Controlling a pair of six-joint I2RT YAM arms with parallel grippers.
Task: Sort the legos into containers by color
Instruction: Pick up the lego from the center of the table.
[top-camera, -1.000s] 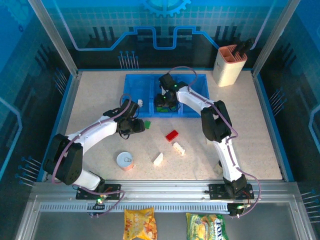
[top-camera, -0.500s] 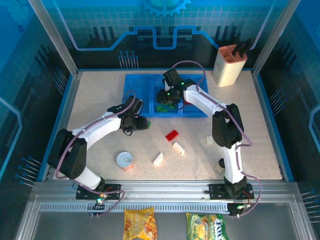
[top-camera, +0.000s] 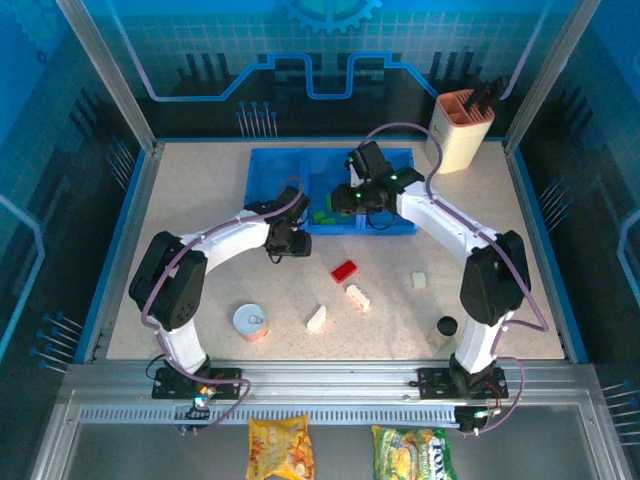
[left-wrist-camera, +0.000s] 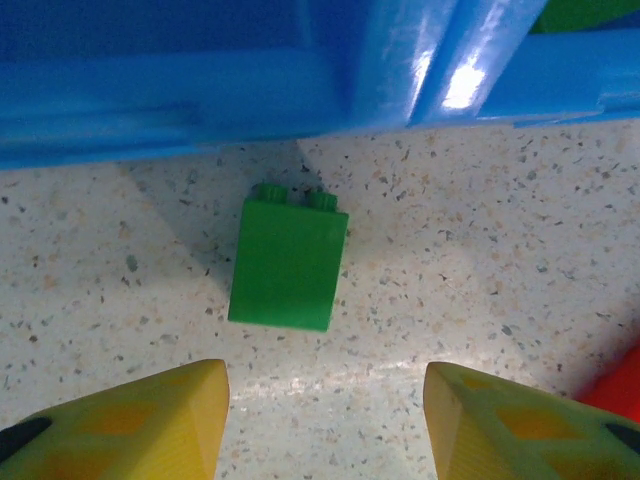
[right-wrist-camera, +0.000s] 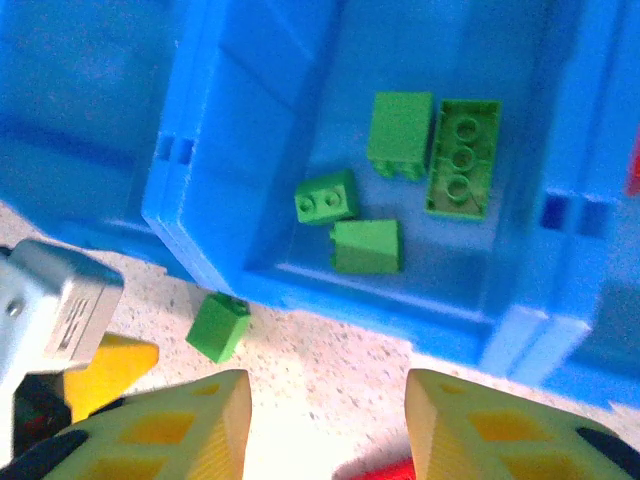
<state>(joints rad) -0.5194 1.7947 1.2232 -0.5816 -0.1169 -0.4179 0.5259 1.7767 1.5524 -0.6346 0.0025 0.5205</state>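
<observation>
A green lego (left-wrist-camera: 288, 262) lies on the table just in front of the blue containers tray (left-wrist-camera: 200, 90). My left gripper (left-wrist-camera: 325, 420) is open and empty, a short way short of that brick; from above it (top-camera: 290, 243) sits at the tray's front edge. My right gripper (right-wrist-camera: 325, 420) is also open and empty, hovering over the tray's front rim (right-wrist-camera: 380, 300). Several green legos (right-wrist-camera: 400, 135) lie in the middle compartment. The same loose green lego (right-wrist-camera: 218, 326) lies outside it. A red lego (top-camera: 344, 270) and white legos (top-camera: 357, 297) (top-camera: 316, 318) (top-camera: 419, 280) lie on the table.
A tin can (top-camera: 249, 321) stands near the front left and a black-capped bottle (top-camera: 446, 326) by the right arm. A beige knife block (top-camera: 460, 130) stands at the back right. Metal frame posts and blue walls bound the table.
My left gripper has swung right to the tray's front edge, over the loose green lego. My right gripper has shifted right along the tray, still over the middle compartment.
</observation>
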